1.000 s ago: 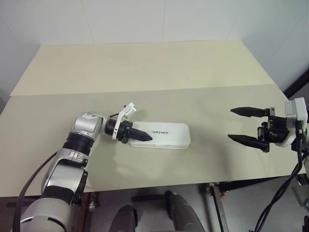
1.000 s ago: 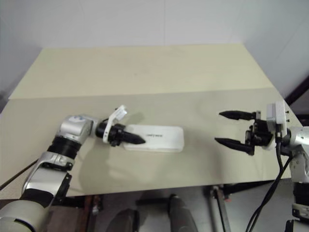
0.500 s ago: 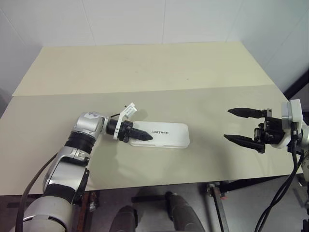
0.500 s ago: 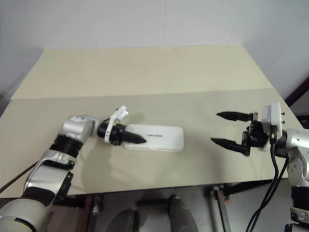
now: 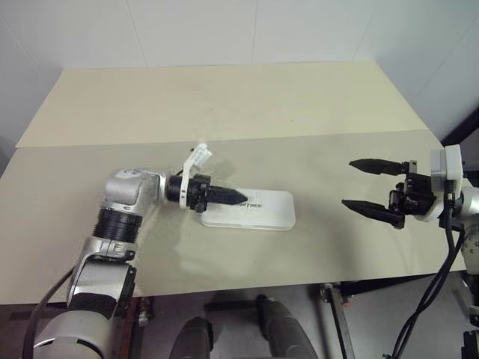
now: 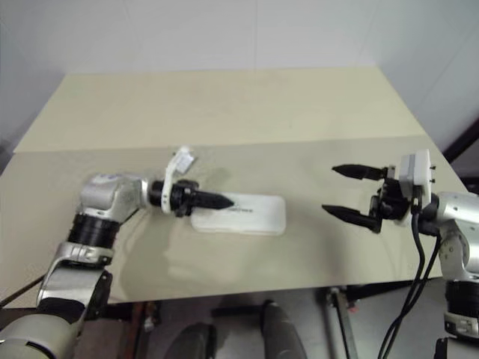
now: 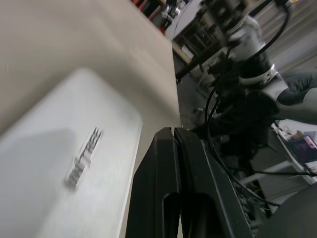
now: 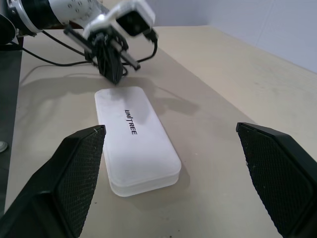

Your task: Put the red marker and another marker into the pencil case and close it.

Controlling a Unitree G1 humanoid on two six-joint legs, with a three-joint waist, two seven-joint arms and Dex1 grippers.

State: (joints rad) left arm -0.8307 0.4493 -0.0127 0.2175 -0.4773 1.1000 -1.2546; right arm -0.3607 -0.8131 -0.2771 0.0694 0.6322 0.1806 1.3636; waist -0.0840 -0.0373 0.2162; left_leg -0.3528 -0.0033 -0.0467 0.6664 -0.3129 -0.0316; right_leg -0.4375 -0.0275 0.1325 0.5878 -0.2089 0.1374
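Now at the tail end of the task, by the look of it: pencil case [image 5: 248, 210] lying flat and lid-down shut on the table [image 5: 224, 105], logo side up, no markers visible outside it. Presumably both inside; cannot be confirmed through the lid.

Left gripper [image 5: 230, 197] hanging just above the case's left end, fingers pressed together, holding nothing, pointing along the case toward the robot's right. Contact with the lid not evident; a gap suggested by the shadow beneath.

Right gripper [image 5: 362, 184] well apart from the case, off to the right near the table edge, fingers spread wide, empty, aimed back toward the case.

Case position: near-centre of the front table panel, slightly left. Long axis running left-right across the table, tipped only a little; rounded right end facing the right gripper.

Next move, as judged: checking the lid is fully latched, one firm press if not, then clearing both arms.
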